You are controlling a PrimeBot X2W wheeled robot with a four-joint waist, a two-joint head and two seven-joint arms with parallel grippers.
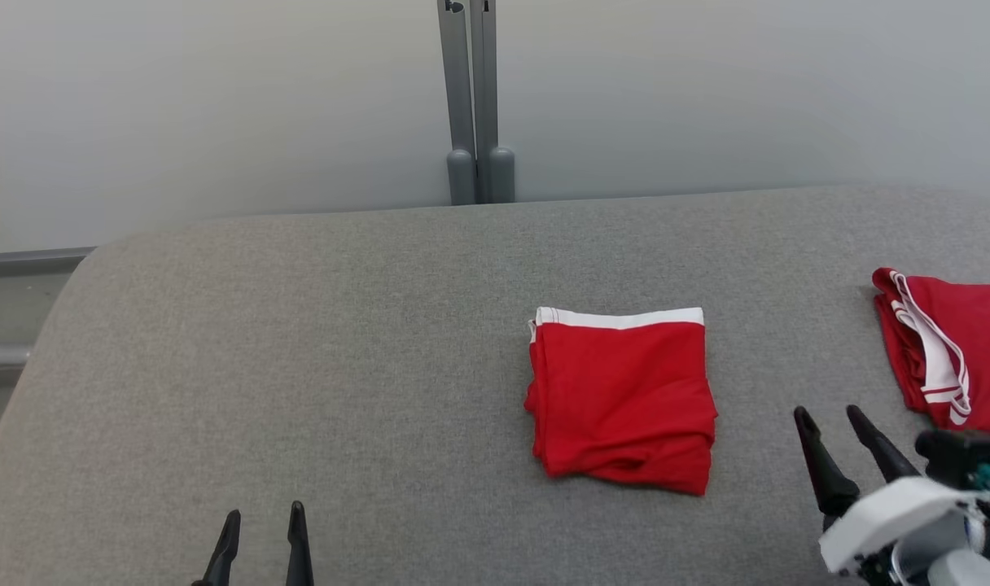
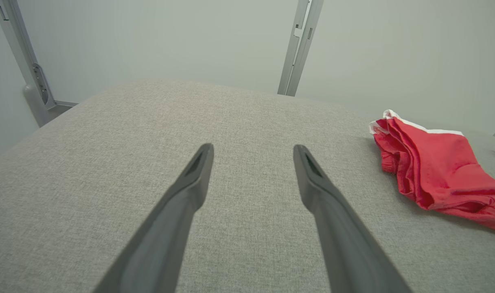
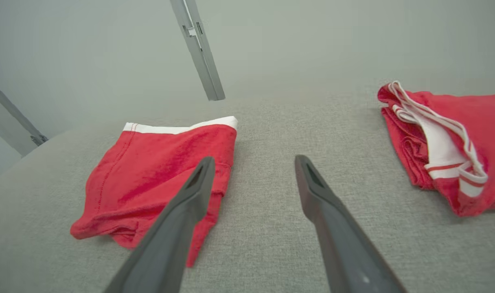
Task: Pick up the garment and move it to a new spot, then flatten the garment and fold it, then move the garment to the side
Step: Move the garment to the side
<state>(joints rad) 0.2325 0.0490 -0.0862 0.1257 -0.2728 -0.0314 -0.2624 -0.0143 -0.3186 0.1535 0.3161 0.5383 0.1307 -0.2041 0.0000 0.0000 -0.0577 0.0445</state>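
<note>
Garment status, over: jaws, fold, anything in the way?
Left gripper and right gripper: jaws open, holding nothing. Folded garment lies on grey cushion, not yet moved aside. Second red garment at far right, apart from it.

Red garments x2: ctr garment, R-edge garment; claws x2: L claw, R claw

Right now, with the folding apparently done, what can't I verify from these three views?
- Second red garment: head view's right edge cuts it off; full extent unknown.
- Folded garment: inner layers hidden under its top layer.
- Its near edge, right wrist view: partly covered by a right pincer finger.
- Left pincer: head view's bottom edge cuts off everything behind the fingers.
</note>
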